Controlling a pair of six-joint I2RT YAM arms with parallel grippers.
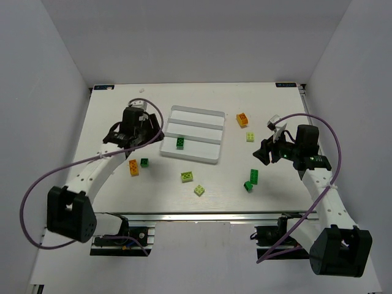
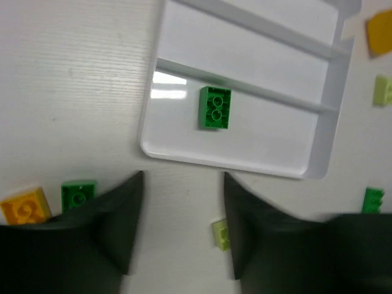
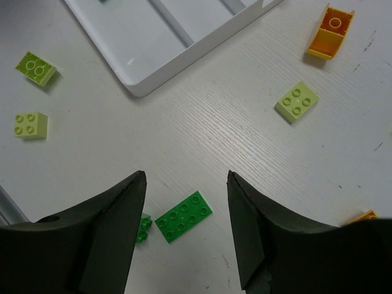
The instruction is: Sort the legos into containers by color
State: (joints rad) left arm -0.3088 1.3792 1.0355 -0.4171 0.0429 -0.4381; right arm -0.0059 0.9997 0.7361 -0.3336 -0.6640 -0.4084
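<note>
Right pincer (image 3: 186,181) spread, empty, over flat green lego (image 3: 184,217); left pincer (image 2: 182,181) also spread, empty. Looks light, rigid, slick: pinch long sides.

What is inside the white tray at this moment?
One green brick lies in the nearest compartment of the tray. The other two compartments show nothing. Nothing covers the tray from above; only the floor under the brick is hidden.

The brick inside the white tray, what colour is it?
The brick is green; the left wrist view shows it best.
</note>
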